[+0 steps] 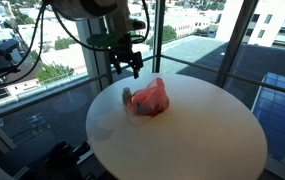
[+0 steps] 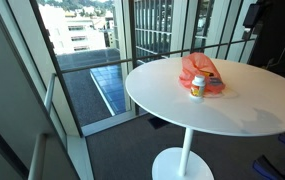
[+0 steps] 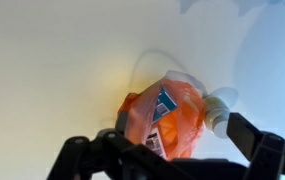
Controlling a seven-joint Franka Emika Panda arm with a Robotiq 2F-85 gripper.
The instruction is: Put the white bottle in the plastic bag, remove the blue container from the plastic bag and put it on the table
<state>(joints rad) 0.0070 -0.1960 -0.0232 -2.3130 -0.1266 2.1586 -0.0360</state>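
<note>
- I judge the first step is in hand but hardly begun. The white bottle [image 1: 127,97] stands upright on the table [image 1: 210,135], just beside the orange plastic bag [image 1: 152,98] and outside it.
- My gripper [image 1: 133,66] hangs high above the bag and bottle. Its fingers are spread wide with nothing between them.
- Next I need to shift over the bottle, come down around it and close. I cannot make out where the bag's mouth lies, so I must find that before carrying anything across.
- The wrist view and an exterior view show the blue container [image 3: 166,102], visible through the film inside the bag.
- An exterior view shows a yellowish band on the bottle [image 2: 196,89], in front of the bag [image 2: 202,68]. I cannot pick out the gripper there.
</note>
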